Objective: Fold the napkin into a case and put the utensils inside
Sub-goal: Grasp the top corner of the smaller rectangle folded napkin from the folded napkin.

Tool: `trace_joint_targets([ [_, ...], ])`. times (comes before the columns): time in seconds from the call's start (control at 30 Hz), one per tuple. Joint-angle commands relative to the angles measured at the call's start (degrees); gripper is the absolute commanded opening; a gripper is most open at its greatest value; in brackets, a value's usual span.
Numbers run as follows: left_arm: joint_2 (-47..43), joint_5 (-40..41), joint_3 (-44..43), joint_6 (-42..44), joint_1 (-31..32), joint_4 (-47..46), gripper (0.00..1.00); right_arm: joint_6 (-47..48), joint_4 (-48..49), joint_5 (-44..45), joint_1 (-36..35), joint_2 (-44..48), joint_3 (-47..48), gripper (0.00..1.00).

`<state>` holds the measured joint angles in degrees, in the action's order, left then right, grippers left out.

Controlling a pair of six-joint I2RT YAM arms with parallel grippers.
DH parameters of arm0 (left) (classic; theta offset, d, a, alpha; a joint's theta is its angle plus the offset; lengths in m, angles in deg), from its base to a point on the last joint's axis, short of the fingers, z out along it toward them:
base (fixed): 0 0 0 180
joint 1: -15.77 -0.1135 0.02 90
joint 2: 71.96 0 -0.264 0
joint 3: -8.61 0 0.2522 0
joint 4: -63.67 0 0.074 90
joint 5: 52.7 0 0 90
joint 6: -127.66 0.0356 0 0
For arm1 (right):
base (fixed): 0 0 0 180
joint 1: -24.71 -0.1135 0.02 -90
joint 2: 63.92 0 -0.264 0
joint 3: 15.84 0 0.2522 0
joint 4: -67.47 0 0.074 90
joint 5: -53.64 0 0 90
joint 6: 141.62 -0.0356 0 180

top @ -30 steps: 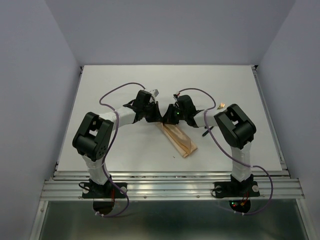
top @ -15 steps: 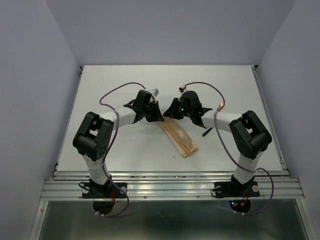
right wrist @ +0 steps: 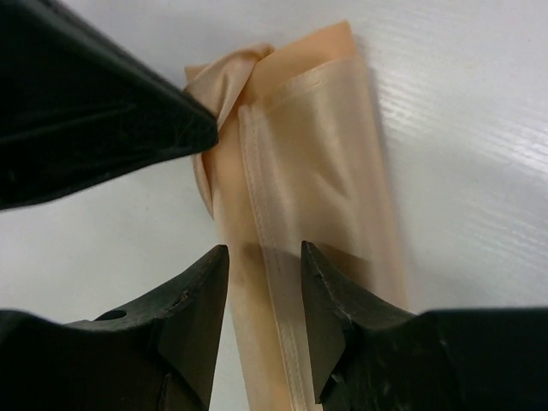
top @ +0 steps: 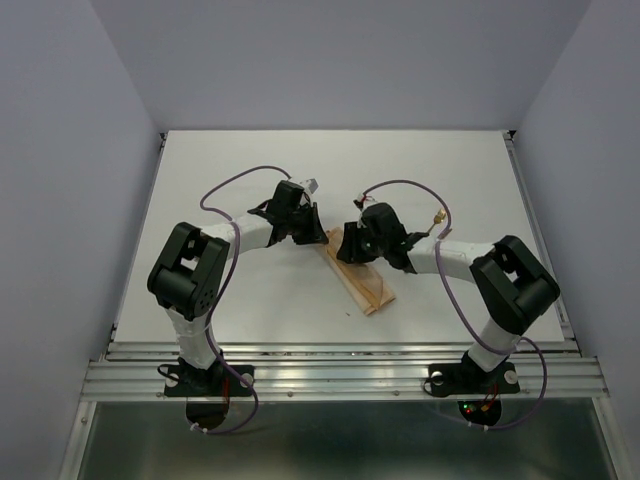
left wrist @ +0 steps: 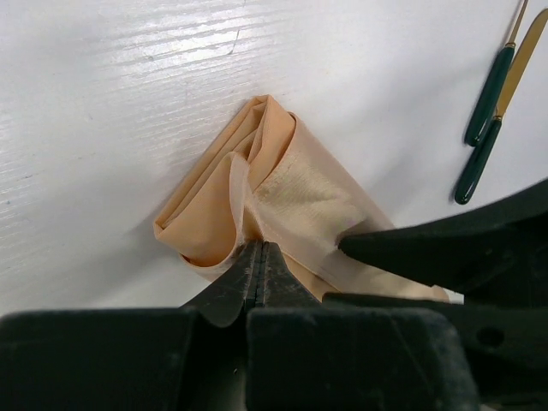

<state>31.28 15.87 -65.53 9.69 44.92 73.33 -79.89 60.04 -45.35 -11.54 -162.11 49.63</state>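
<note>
Your left gripper [left wrist: 259,255] has its jaws pressed together on a loose fold at the far end of the napkin [left wrist: 291,193]. The napkin lies as a narrow folded strip near the middle of the table [top: 280,300], slanting toward the near right corner. Your right gripper [right wrist: 261,287] sits over the strip just beside the left one, jaws spread with the cloth's seam between them (whether they touch the cloth cannot be told). The utensils [left wrist: 491,92], two dark handles side by side, lie apart from the strip toward the right edge.
</note>
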Motion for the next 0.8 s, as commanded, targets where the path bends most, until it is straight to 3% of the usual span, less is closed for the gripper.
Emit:
trace_joint_targets([
  [0.0,-0.41,-0.80,-1.32,-0.42,0.21,-1.61,0.00,6.65,-0.52,4.60,-2.94,4.24,-0.64,0.46],
  [0.43,0.12,-1.60,-1.76,-0.86,0.21,-1.88,0.00,8.06,-1.67,12.51,-6.73,0.02,0.59,0.46],
  [0.77,0.21,-1.95,-1.14,-0.86,0.21,-2.14,0.00,5.86,0.44,14.45,-6.73,1.16,-0.81,0.30],
])
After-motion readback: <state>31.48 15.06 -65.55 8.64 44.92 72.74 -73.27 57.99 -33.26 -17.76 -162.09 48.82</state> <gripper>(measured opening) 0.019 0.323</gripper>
